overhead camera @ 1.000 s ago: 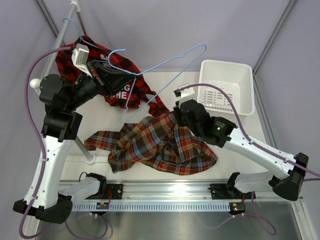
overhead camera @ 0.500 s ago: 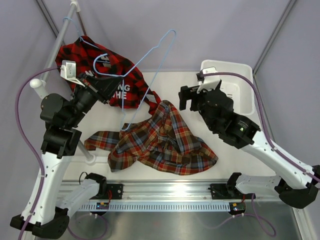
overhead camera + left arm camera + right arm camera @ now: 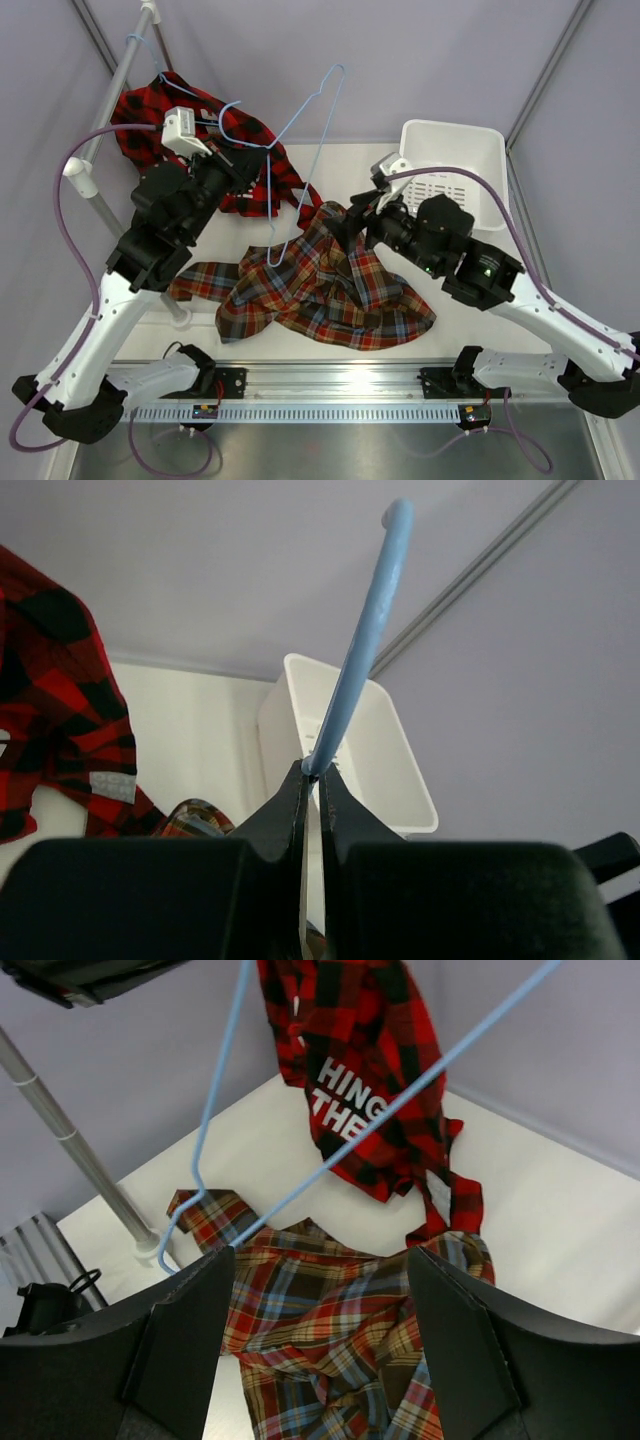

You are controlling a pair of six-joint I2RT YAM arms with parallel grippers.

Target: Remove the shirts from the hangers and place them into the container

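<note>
Holding the bare blue hanger (image 3: 355, 640) aloft in its clamped left gripper (image 3: 312, 775), apparently to keep the wire clear, the robot poised its wide-spread right gripper (image 3: 320, 1270) above the multicolour shirt (image 3: 330, 290), which lay heaped toward the table (image 3: 420, 340)'s near edge, with the container (image 3: 452, 127) at the far right corner.

Lettering: "HING" on the upper row, "THE" beneath it; white block capitals
Stands on: the hanging red-and-black shirt (image 3: 372, 1055), seen from the right wrist; the rows start at a fold, so they may be cut short
</note>
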